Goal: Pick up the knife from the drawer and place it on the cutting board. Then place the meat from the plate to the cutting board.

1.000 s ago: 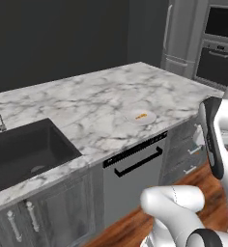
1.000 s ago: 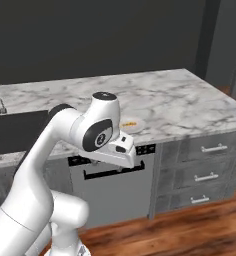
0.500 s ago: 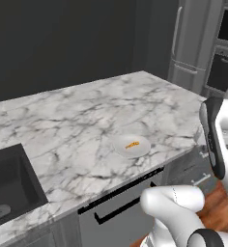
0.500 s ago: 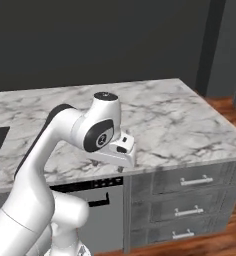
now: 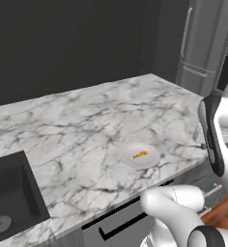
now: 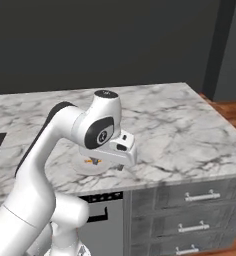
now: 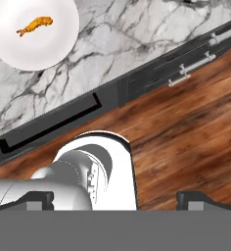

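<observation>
Marble counter (image 5: 77, 125) with the plate (image 5: 139, 157) and meat (image 5: 140, 155) near its front edge, sink (image 5: 9, 198) off left, wood floor (image 7: 186, 132) below, jaws wide open

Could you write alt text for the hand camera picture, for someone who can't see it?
A round white plate holding a tiny orange-yellow curved piece of meat sits on a grey-veined marble counter. Beside it run dark grey drawers with silver handles, with brown wooden floor beyond. The open gripper shows as two dark fingertips.

I see the tiny orange meat (image 7: 35, 25) lying on the round white plate (image 7: 54, 46), near the marble counter's front edge.
</observation>
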### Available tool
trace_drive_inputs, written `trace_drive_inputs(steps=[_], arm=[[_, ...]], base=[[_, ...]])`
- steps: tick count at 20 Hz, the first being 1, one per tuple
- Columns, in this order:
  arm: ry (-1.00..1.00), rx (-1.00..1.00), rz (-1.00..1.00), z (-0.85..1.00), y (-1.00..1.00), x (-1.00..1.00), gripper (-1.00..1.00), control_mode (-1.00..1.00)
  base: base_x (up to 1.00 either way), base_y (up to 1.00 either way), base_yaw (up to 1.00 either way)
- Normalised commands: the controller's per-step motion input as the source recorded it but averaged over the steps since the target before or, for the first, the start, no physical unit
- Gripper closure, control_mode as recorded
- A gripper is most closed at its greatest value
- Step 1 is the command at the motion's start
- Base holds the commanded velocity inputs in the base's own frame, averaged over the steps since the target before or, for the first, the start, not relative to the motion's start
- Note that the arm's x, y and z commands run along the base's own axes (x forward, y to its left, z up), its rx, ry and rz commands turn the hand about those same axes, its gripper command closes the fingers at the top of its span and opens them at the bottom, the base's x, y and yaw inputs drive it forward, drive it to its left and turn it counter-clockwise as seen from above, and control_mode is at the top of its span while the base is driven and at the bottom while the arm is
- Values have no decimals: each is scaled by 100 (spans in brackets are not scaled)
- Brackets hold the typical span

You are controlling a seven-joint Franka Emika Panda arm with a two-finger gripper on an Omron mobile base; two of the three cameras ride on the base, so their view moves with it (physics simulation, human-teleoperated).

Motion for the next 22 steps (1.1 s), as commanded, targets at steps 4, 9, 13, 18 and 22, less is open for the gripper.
trace_drive_inputs(steps=[4,9,13,18,22], arm=[[0,0,0,0,0,0,-100,100],[0,0,0,0,0,0,-100,100],[0,0,0,0,0,0,-100,100],[0,0,0,0,0,0,-100,100],[0,0,0,0,0,0,-100,100]], base=[[28,0,26],[32,0,39],[28,-6,45],[14,-59,37],[-11,-94,21]])
